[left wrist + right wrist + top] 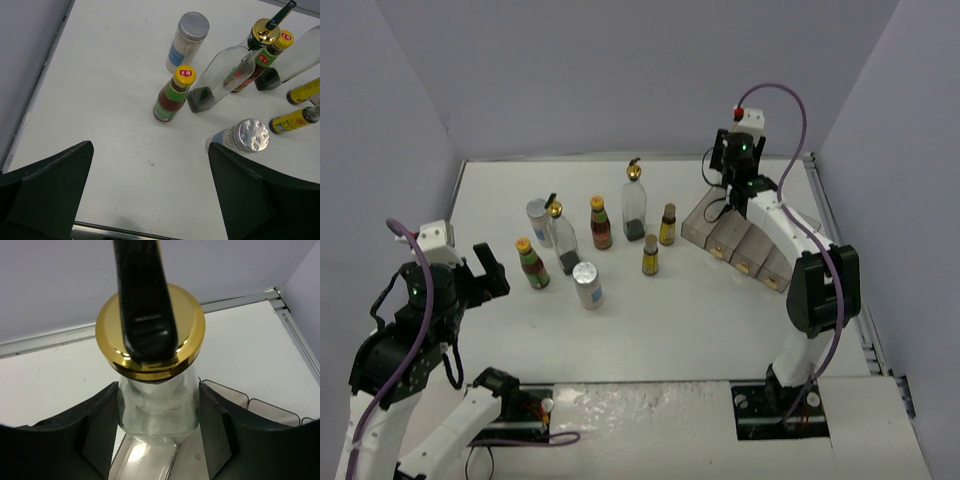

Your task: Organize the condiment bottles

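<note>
The right gripper (pixel 731 154) is clamped on the neck of a tall clear glass bottle (pixel 157 402), just below its gold collar and black pourer. It holds the bottle upright at the far left end of the clear plastic rack (pixel 748 252), which lies slantwise on the right side of the table (pixel 720 330). The bottle's body points down into that end compartment; whether it rests on the floor there I cannot tell. The left gripper (pixel 489 271) hangs at the left of the table with its jaws wide apart and nothing between them. The other eight bottles stand in a loose cluster left of centre. Nearest the left gripper are a red-sauce bottle (pixel 532 264) and a white shaker (pixel 587 285). Farther back stand a second shaker (pixel 537 222), a second glass bottle (pixel 561 243), a second red-sauce bottle (pixel 601 223) and a third glass bottle (pixel 635 205). Between the cluster and the rack stand a small dark bottle (pixel 667 225) and, nearer, a second small dark bottle (pixel 650 256).
</note>
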Action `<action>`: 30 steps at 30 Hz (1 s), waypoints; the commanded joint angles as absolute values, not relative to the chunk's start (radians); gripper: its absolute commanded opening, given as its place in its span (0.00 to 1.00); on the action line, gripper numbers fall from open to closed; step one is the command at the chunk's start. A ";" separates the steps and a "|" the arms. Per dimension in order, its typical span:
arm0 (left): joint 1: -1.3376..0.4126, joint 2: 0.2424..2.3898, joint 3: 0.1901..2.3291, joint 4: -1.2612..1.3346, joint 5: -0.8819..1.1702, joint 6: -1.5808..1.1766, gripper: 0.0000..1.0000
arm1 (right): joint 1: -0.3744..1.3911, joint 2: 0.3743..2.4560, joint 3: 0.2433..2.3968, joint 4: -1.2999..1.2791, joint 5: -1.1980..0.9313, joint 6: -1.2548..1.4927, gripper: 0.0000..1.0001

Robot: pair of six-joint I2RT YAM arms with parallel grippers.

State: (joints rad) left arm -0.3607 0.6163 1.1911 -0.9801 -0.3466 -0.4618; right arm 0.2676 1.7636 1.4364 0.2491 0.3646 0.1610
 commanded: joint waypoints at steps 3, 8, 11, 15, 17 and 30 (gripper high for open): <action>-0.364 0.641 1.197 -0.923 -0.366 -0.471 0.97 | 0.259 1.760 1.507 0.493 0.505 0.212 0.00; -0.364 0.637 1.192 -0.936 -0.360 -0.479 0.97 | 0.260 1.801 1.517 0.513 0.551 0.234 0.00; -0.364 0.634 1.194 -0.945 -0.357 -0.482 0.97 | 0.260 1.828 1.525 0.527 0.595 0.243 0.00; -0.365 0.628 1.196 -0.957 -0.359 -0.482 0.97 | 0.259 1.866 1.541 0.546 0.632 0.248 0.00; -0.365 0.624 1.197 -0.961 -0.359 -0.482 0.97 | 0.261 1.888 1.546 0.557 0.641 0.251 0.00; -0.365 0.603 1.200 -0.998 -0.368 -0.487 0.97 | 0.277 1.959 1.573 0.604 0.760 0.248 0.00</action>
